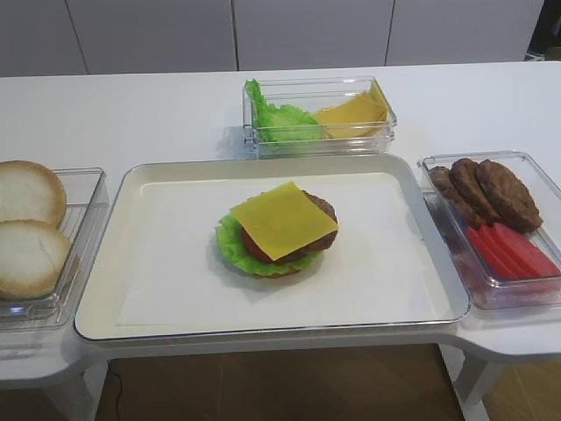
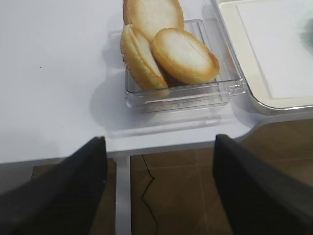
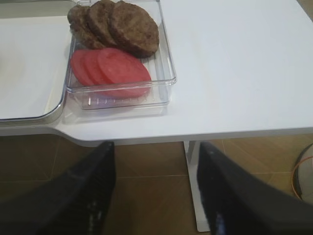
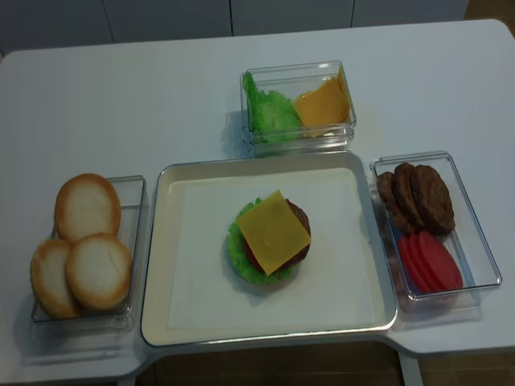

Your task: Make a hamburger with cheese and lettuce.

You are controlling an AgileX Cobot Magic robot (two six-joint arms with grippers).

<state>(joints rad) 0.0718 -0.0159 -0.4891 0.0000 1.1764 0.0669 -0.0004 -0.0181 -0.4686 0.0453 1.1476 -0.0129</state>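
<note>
The hamburger [image 1: 321, 209] sits in the middle of the white tray [image 1: 158, 263]. A square yellow cheese slice [image 1: 282, 219] lies flat on top of it. Frilly green lettuce [image 1: 230, 244] sticks out on the left under a red tomato slice [image 1: 255, 248]. The second high view shows the same cheese [image 4: 273, 232] and lettuce [image 4: 237, 251]. My right gripper [image 3: 156, 146] hangs open and empty over the floor, in front of the table edge. My left gripper [image 2: 160, 139] is likewise open and empty off the front edge. Neither gripper shows in the high views.
A clear box of bun halves [image 2: 183, 56] stands left of the tray. On the right, another box [image 3: 168, 54] holds brown patties [image 3: 132, 27] and tomato slices [image 3: 120, 68]. Behind the tray, a third box [image 1: 386, 132] holds spare lettuce [image 1: 280, 118] and cheese slices [image 1: 355, 112].
</note>
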